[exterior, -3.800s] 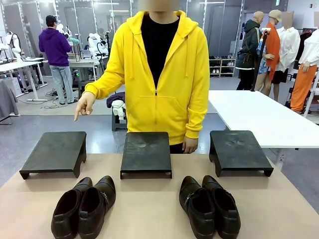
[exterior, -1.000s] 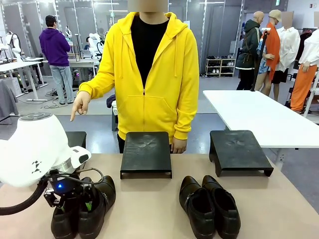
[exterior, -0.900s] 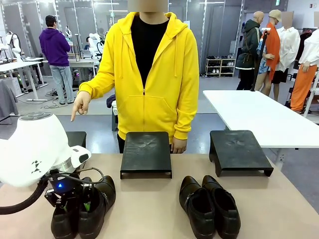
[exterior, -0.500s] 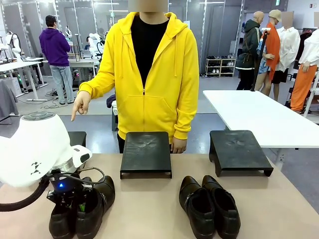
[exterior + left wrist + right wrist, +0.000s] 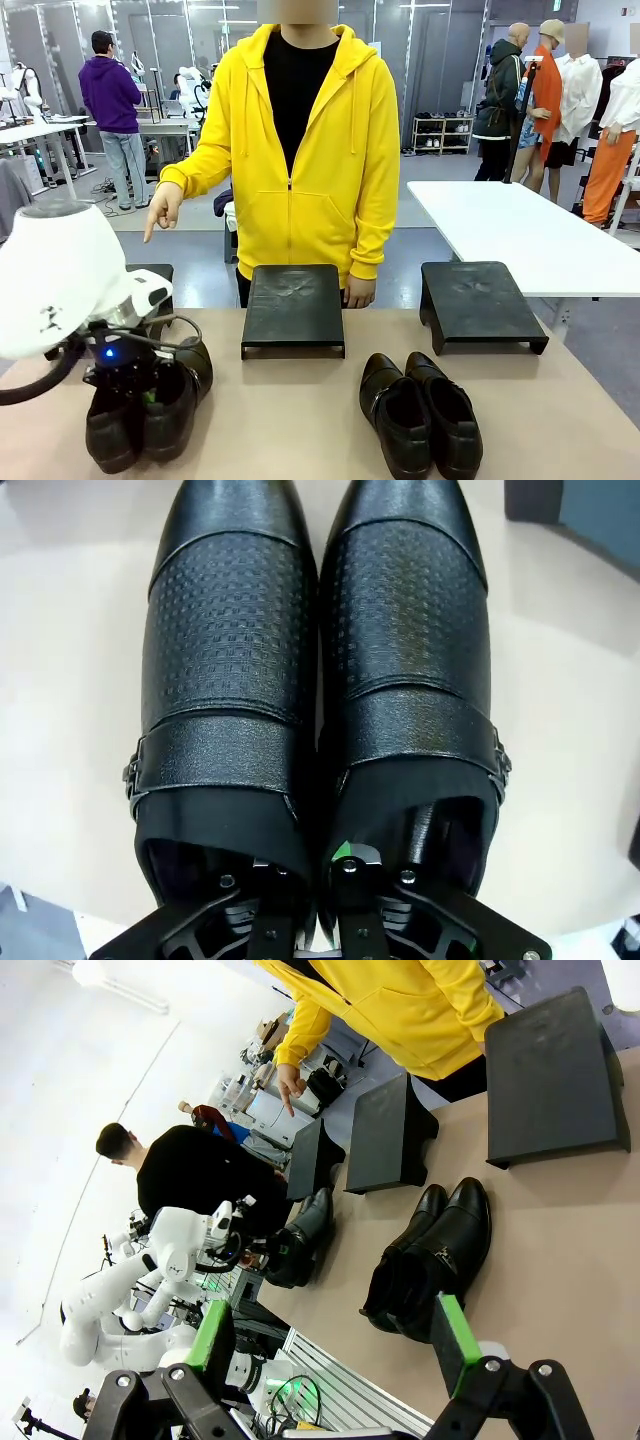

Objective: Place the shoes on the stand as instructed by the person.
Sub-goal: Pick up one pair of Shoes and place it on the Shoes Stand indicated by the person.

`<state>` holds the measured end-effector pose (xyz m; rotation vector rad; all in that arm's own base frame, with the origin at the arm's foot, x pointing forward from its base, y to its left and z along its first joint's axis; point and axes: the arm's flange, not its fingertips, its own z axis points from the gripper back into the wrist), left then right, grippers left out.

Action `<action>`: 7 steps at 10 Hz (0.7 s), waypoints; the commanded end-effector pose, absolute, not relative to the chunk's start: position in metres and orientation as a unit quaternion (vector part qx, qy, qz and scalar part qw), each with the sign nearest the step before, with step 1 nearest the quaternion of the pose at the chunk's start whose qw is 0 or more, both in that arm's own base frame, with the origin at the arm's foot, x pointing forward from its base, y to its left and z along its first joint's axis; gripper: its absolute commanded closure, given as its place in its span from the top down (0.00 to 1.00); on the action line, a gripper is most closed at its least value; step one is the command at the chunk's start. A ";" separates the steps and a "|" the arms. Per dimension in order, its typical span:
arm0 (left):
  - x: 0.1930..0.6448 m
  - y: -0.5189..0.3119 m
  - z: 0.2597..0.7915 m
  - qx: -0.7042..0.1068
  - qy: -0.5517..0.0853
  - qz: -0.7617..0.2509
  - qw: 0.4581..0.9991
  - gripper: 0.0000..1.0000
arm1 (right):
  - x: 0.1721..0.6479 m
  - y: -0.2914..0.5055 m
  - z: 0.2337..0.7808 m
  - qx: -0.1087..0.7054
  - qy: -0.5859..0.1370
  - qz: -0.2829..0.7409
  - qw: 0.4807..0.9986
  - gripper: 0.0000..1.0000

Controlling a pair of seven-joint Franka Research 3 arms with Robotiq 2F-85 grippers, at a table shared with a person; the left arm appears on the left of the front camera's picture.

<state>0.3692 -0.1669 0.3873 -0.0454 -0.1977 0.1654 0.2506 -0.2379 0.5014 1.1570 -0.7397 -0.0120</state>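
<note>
Two pairs of black shoes are in play. The left pair point(image 5: 172, 422) is held by my left gripper point(image 5: 148, 398), which is shut on the two inner walls pressed together. In the left wrist view the pair point(image 5: 320, 660) lies toes away, and the left gripper point(image 5: 312, 872) reaches down into the shoe openings. The right pair point(image 5: 420, 412) rests on the table and appears again point(image 5: 432, 1248) beyond my open right gripper point(image 5: 330, 1338). The person point(image 5: 300, 150) in yellow points a finger point(image 5: 152, 228) down at the left stand point(image 5: 157, 273), mostly hidden behind my left arm.
Middle stand point(image 5: 293, 305) and right stand point(image 5: 480, 300) sit along the far edge of the tan table point(image 5: 300, 430), both bare. A white table point(image 5: 520, 235) stands behind at right. The person's other hand point(image 5: 357, 292) rests behind the middle stand.
My left gripper has closed on the left pair's inner walls. The pair has shifted left with it. The person's pointing hand has stayed put.
</note>
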 end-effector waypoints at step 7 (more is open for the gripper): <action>0.316 -0.111 0.478 -0.049 -0.187 0.000 0.981 0.00 | 0.250 -0.240 0.503 0.534 -0.347 0.001 0.771 1.00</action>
